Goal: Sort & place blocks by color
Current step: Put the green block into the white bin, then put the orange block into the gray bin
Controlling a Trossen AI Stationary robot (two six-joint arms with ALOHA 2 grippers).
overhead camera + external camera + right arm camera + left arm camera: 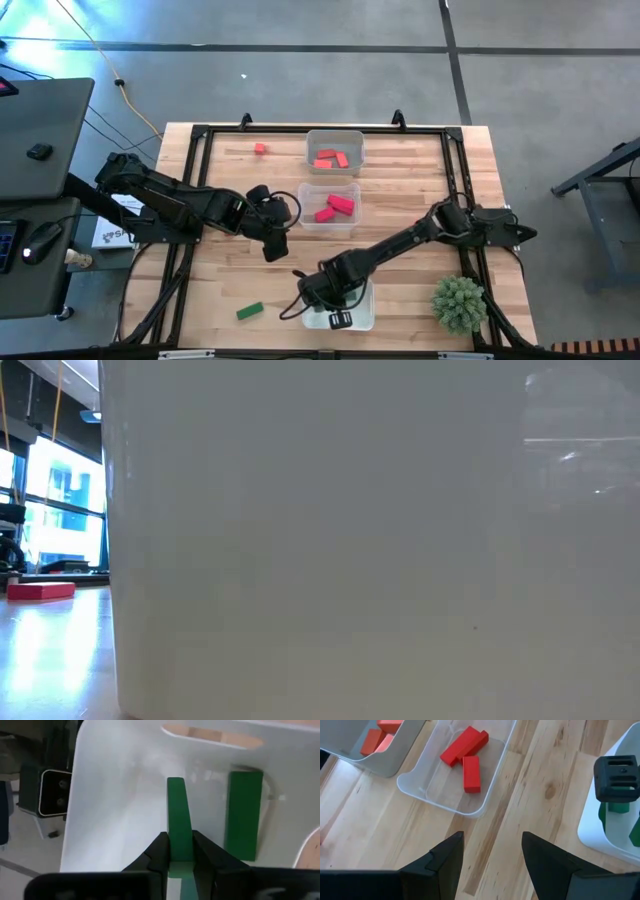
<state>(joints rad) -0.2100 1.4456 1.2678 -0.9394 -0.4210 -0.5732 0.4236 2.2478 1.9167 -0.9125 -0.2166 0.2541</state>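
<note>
- The right gripper [181, 851] is down inside the white tray [115, 785] at the near edge of the table [400, 200], its fingers clamped on a green bar [179, 820] that stands on end between them.
- A second green bar [244, 815] lies on the tray floor just beside the held one, not touching it.
- The left gripper [492, 855] hovers over bare wood near the table's middle, its fingers apart and holding nothing.
- Just beyond the left gripper sits a clear tray [490, 795] with three deep red bars [471, 772]; two of them lie side by side and touch, the third lies beside them at an angle.
- Farther back, another clear tray [335, 135] holds the orange-red blocks [330, 158]; there seem to be three, though the count is hard to make out from above.
- One small orange-red cube [260, 148] lies alone on the table near the far-left corner.
- One green block [250, 311] lies alone on the wood near the front edge, left of the white tray.
- A spiky green plant ball [459, 302] rests by the front-right corner, apart from all the trays.
- The low view is almost filled by a pale tray wall; a flat red block [40, 591] shows on the wood at its left edge.
</note>
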